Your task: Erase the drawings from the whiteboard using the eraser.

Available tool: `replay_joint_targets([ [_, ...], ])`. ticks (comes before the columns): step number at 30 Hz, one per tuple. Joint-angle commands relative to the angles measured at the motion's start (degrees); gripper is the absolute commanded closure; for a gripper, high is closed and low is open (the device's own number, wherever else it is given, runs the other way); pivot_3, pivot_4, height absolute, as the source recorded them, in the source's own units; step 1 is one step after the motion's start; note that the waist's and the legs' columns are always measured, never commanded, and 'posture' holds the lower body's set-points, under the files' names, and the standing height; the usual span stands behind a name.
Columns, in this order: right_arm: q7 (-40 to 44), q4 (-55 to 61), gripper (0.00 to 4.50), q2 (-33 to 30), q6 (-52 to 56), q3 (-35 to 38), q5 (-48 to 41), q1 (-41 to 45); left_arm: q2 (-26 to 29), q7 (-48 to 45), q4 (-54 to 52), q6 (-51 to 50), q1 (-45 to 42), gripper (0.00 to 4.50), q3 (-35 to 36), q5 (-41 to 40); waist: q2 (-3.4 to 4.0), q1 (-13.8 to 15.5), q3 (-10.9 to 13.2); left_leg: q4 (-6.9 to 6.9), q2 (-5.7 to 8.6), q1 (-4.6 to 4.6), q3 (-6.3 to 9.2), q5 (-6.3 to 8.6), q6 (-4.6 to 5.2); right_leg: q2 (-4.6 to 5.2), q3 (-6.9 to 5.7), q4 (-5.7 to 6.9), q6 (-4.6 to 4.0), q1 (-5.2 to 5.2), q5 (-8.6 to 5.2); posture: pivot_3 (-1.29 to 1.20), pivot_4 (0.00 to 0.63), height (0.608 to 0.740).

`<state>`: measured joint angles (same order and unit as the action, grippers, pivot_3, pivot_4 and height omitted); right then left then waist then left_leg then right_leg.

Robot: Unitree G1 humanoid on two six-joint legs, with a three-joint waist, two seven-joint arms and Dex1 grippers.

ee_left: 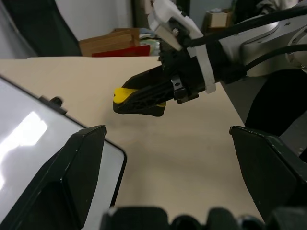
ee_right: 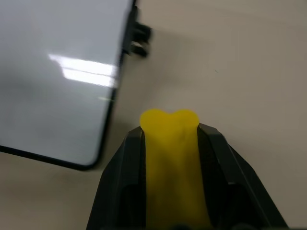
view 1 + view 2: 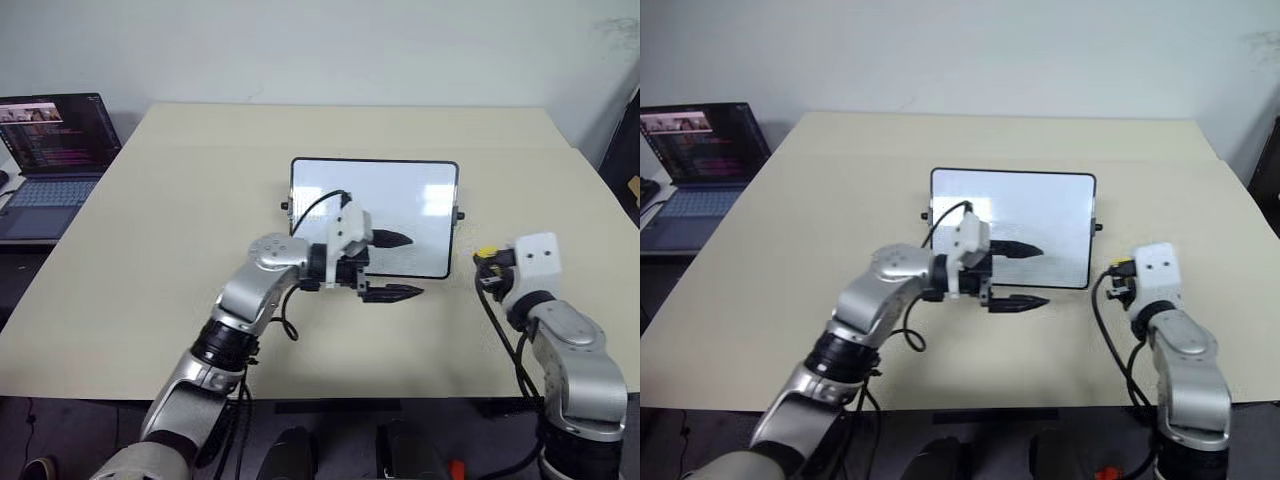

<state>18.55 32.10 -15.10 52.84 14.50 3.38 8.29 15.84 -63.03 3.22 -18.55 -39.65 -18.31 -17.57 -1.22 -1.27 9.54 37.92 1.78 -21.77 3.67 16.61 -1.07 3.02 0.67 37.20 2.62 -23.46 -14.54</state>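
The whiteboard (image 3: 400, 200) lies flat at the middle of the tan table, its visible surface plain glossy white. The drawings are hidden or out of view. My left gripper (image 3: 412, 265) hovers over the board's near edge, pointing toward the right. It is open, with nothing between its fingers (image 1: 72, 177). To the right of the board's near right corner, my right gripper (image 3: 488, 268) is shut on the yellow eraser (image 2: 170, 158). The eraser's tip pokes out past the black fingers (image 2: 120, 172), just off the board's frame. In the left wrist view the eraser (image 1: 125, 92) shows again, clamped in the right gripper (image 1: 139, 103).
An open laptop (image 3: 50, 150) sits on a lower desk beyond the table's left edge. Bare tabletop (image 3: 180, 200) surrounds the board on all sides. Cardboard boxes (image 1: 108, 42) stand on the floor off the table's right side.
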Motion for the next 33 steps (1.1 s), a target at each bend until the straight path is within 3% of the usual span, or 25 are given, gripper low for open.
replay_joint_targets([
  [1,-1.22,-4.41,3.38,-1.41,-3.86,2.24,-1.08,0.40,-2.22,-0.50,3.56,4.59,-3.02,0.00,-1.99,2.75,0.01,-0.34,0.00,-0.01,-0.01,0.00,-0.01,0.00,0.01,0.00,0.00,0.01,0.00,0.00,0.00,0.00,0.150,0.740],
  [14,-2.43,-19.08,3.38,-4.06,-10.23,3.86,-6.30,5.46,-6.62,0.50,6.89,10.55,-4.96,0.00,-4.15,8.13,0.11,-0.33,0.03,0.01,-0.03,0.01,-0.05,0.02,0.06,-0.05,0.07,0.03,0.01,0.01,0.00,0.00,0.150,0.740],
  [24,-3.37,-23.14,0.03,-6.13,-13.00,4.72,-8.82,7.03,-6.73,3.27,4.69,8.95,-3.18,0.00,-2.66,7.88,0.13,-0.37,0.02,0.02,-0.03,0.01,-0.07,0.02,0.06,-0.05,0.08,0.05,0.02,0.01,0.01,0.00,0.150,0.740],
  [29,-2.85,-16.33,0.03,-2.09,-11.89,10.68,-18.91,9.11,-5.25,9.38,0.19,4.44,-0.17,0.00,3.31,5.54,0.15,-0.52,0.01,0.03,-0.06,0.02,-0.09,0.02,0.06,-0.04,0.14,0.09,0.02,0.00,0.01,0.00,0.150,0.740],
  [33,-2.76,-8.30,0.03,-2.36,-13.81,8.28,-19.19,4.74,-2.08,17.21,-8.76,-0.80,6.51,0.00,10.42,4.59,0.27,-0.50,-0.05,0.02,-0.11,0.03,-0.08,0.02,0.06,-0.05,0.15,0.10,0.01,-0.01,0.01,0.00,0.150,0.740],
])
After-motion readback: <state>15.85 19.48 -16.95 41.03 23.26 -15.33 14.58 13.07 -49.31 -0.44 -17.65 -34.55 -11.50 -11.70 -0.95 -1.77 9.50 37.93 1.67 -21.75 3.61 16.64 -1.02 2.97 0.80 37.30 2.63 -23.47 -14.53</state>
